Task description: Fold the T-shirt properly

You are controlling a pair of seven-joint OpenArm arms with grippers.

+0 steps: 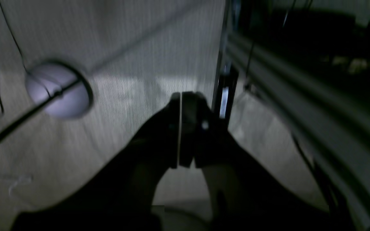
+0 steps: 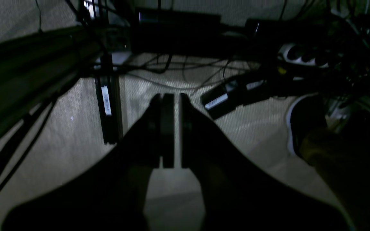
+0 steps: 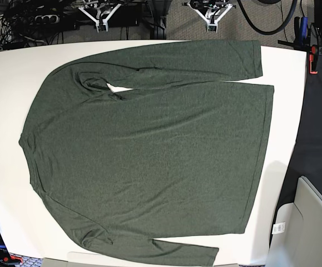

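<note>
Left gripper [image 1: 179,128] and right gripper [image 2: 172,130] clenched, empty, probably above carpet (dim). White table [image 3: 286,139]; T-shirt [image 3: 149,150] flat, collar left, hem right.

A white table [image 3: 286,111] stands before tangled cables [image 3: 33,14] and a power strip [image 3: 46,20].

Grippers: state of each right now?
Left gripper: closed, fingers pressed together, holding nothing.
Right gripper: closed, holding nothing; the T-shirt lies flat on the table, untouched.
</note>
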